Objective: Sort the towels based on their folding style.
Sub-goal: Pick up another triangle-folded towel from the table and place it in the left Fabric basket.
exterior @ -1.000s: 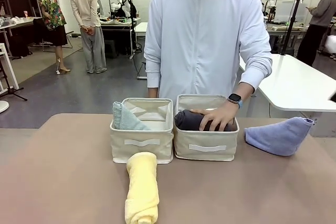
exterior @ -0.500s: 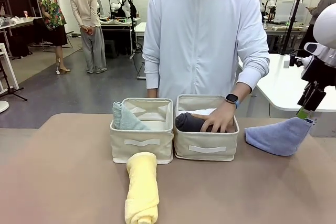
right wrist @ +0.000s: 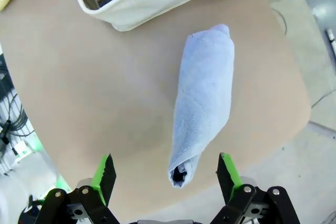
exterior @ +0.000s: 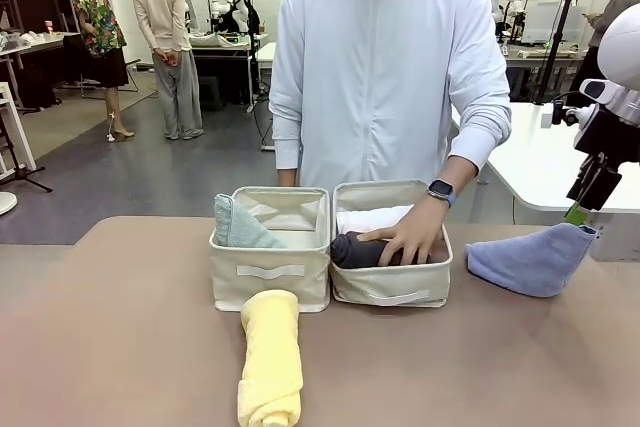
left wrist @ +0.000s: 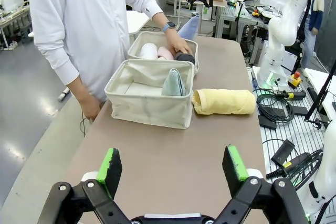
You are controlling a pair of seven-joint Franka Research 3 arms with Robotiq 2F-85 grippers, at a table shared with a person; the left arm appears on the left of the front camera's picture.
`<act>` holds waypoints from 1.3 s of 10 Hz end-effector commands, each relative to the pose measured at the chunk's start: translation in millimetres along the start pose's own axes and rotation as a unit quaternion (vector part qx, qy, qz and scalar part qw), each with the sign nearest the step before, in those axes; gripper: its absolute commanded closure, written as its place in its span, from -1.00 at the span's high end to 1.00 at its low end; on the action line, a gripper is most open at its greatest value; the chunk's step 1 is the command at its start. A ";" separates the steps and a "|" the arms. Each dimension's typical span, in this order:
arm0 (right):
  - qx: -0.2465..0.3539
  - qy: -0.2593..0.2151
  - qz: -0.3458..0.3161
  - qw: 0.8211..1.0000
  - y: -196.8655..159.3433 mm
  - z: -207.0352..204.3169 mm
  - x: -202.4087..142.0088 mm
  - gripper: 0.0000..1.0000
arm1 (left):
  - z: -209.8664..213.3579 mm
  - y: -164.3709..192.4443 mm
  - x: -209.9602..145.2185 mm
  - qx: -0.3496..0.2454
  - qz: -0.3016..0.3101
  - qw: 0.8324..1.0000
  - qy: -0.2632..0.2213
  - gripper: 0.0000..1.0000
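A yellow rolled towel point(exterior: 271, 359) lies on the table in front of two beige bins. The left bin point(exterior: 270, 273) holds a pale green-grey cone towel point(exterior: 236, 225). In the right bin point(exterior: 392, 287) a person's hand point(exterior: 412, 238) presses on a dark grey roll point(exterior: 355, 250), with a white roll point(exterior: 370, 218) behind it and a pink roll point(left wrist: 165, 52) beside it. A blue cone towel point(exterior: 532, 259) lies at the right. My right gripper point(exterior: 578, 209) hovers open over its far end, the blue cone point(right wrist: 205, 98) lying ahead of its fingers. My left gripper point(left wrist: 172, 163) stands open above bare table.
The tabletop point(exterior: 130, 337) has free room at the left and front. The table's right edge point(right wrist: 294, 129) runs close past the blue cone. Cables and boxes point(left wrist: 283, 114) lie on a slatted metal platform beside the table. People and other tables stand far behind.
My right arm came into view at the right and stopped over the blue cone's end. The person's hand pushed the dark grey roll to the front of the right bin, uncovering the white roll.
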State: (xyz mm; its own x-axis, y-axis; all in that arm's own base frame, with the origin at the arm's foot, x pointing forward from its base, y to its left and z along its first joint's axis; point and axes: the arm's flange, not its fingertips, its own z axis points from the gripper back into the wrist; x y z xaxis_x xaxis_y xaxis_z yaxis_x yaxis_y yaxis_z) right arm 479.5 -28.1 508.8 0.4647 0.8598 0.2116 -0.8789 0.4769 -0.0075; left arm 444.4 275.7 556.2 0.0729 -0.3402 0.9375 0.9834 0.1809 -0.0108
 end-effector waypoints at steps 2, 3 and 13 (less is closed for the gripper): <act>-0.033 0.024 -0.036 0.999 -10.4 -15.1 -3.0 1.00 | 0.1 -3.7 0.3 -0.001 0.002 1.000 0.010 1.00; -0.042 0.048 -0.034 0.997 -13.8 -29.0 -3.7 1.00 | 0.1 -3.7 0.3 -0.001 0.002 1.000 0.010 1.00; -0.006 0.082 -0.032 0.996 -59.4 -87.5 0.6 -0.67 | 0.1 -3.7 0.3 -0.001 0.002 1.000 0.010 1.00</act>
State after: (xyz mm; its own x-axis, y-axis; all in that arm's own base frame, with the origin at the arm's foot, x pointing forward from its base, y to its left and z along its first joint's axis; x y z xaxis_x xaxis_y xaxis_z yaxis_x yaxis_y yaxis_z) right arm 537.2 -39.1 421.2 0.5220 0.8514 0.0511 -0.8519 0.5234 -0.0189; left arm 444.3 275.7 556.2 0.0729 -0.3402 0.9375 0.9834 0.1810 -0.0108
